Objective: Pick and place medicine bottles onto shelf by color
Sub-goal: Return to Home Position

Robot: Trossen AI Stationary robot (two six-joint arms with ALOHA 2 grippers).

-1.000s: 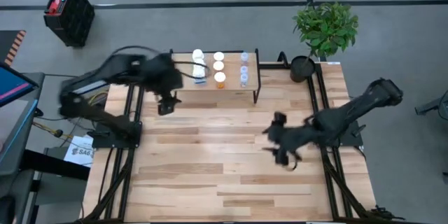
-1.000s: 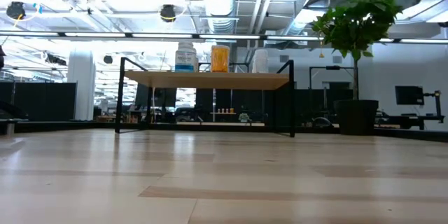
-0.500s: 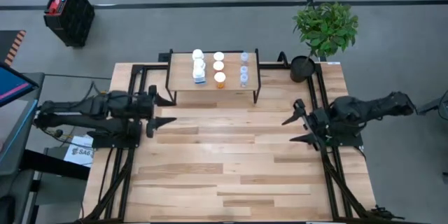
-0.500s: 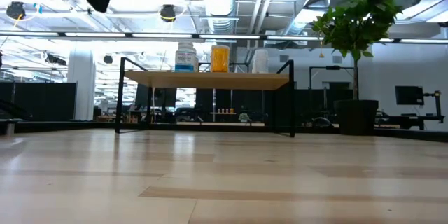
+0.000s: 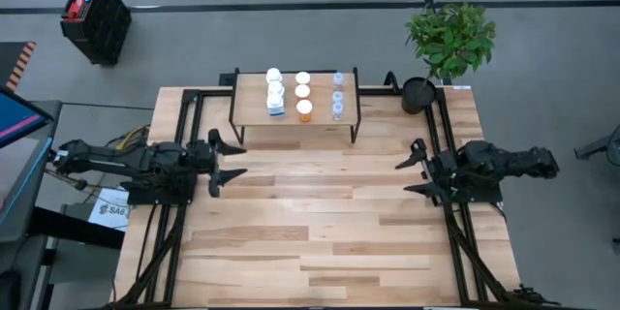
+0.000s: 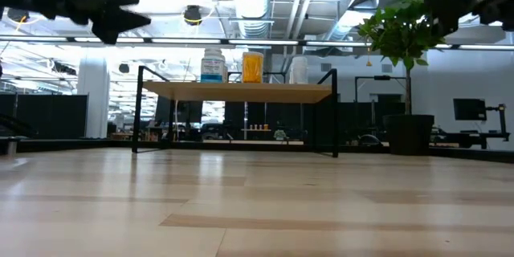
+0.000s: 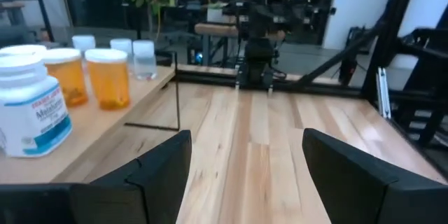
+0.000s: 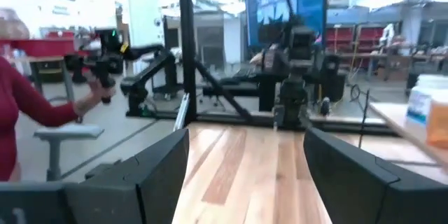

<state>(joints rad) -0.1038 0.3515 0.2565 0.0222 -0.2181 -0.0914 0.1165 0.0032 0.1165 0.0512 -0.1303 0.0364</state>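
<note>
- All nine medicine bottles (image 5: 303,92) are sitting on the shelf (image 5: 254,107) at the far side of the table (image 5: 320,232). They're lining up in three rows by color: white bottles (image 5: 276,90) nearest the left arm, orange bottles (image 5: 303,108) in the middle, clear bottles (image 5: 338,95) toward the right arm.
- The left claw (image 5: 229,158) is hovering over the table's left edge, near the shelf's front corner. Its fingers are spread wide and it's gripping nothing.
- The right claw (image 5: 413,170) is doing the mirror image over the right edge, also spread and carrying nothing, pointing in toward the middle.
- Nothing's lying loose on the table that I can see, so I'm reading the sorting as finished. The step in hand looks like parking both arms at home.
- The next move isn't calling for any grabbing, just settling the arms into rest. I'd be watching that the left claw is clearing the shelf's leg.
</note>
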